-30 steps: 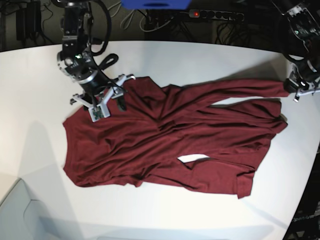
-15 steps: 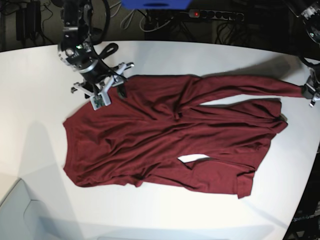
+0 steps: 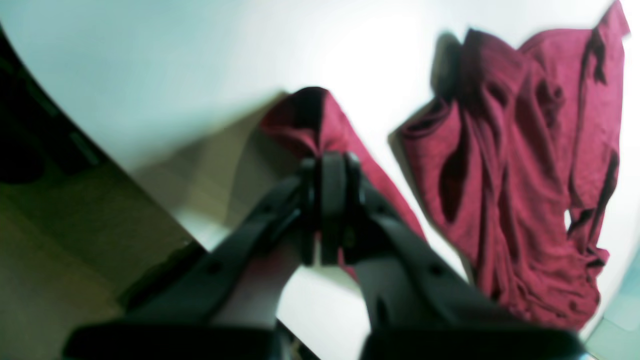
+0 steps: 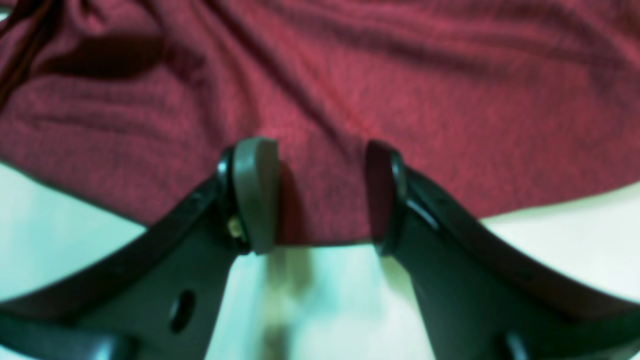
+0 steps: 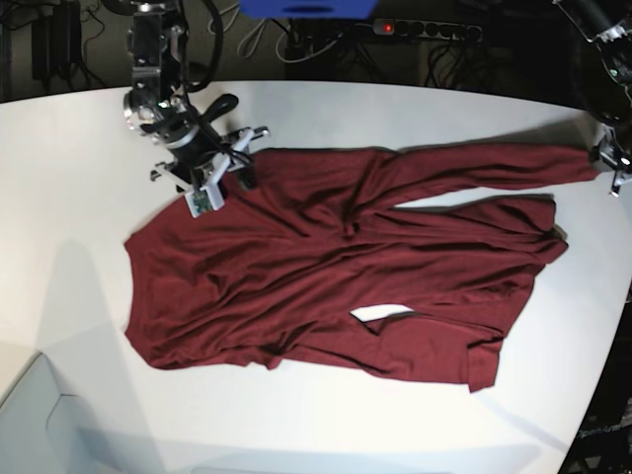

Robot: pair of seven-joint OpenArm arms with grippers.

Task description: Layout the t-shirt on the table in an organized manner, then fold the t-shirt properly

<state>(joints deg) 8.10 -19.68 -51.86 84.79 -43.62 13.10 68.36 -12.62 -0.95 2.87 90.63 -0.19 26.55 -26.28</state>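
The dark maroon t-shirt (image 5: pixel 326 267) lies spread across the white table (image 5: pixel 79 197), creased, with one long sleeve (image 5: pixel 494 163) stretched toward the right edge. My left gripper (image 5: pixel 604 164) is shut on that sleeve's cuff; in the left wrist view its closed fingertips (image 3: pixel 327 165) pinch the cuff (image 3: pixel 315 117), and the shirt body (image 3: pixel 515 175) lies beyond. My right gripper (image 5: pixel 212 183) stands open at the shirt's far-left corner. In the right wrist view, the right gripper (image 4: pixel 317 200) straddles the fabric edge (image 4: pixel 325 150) with its pads (image 4: pixel 255 195) apart.
The table's curved edge (image 5: pixel 604 296) runs close to the left gripper, with dark floor beyond (image 3: pixel 30 125). A power strip (image 5: pixel 425 30) and cables lie behind the table's far edge. A blue object (image 5: pixel 306 8) sits at the top centre.
The left gripper pulled the sleeve cuff outward to the right, drawing the sleeve straight. The right gripper moved back toward the shirt's far-left corner, still open.
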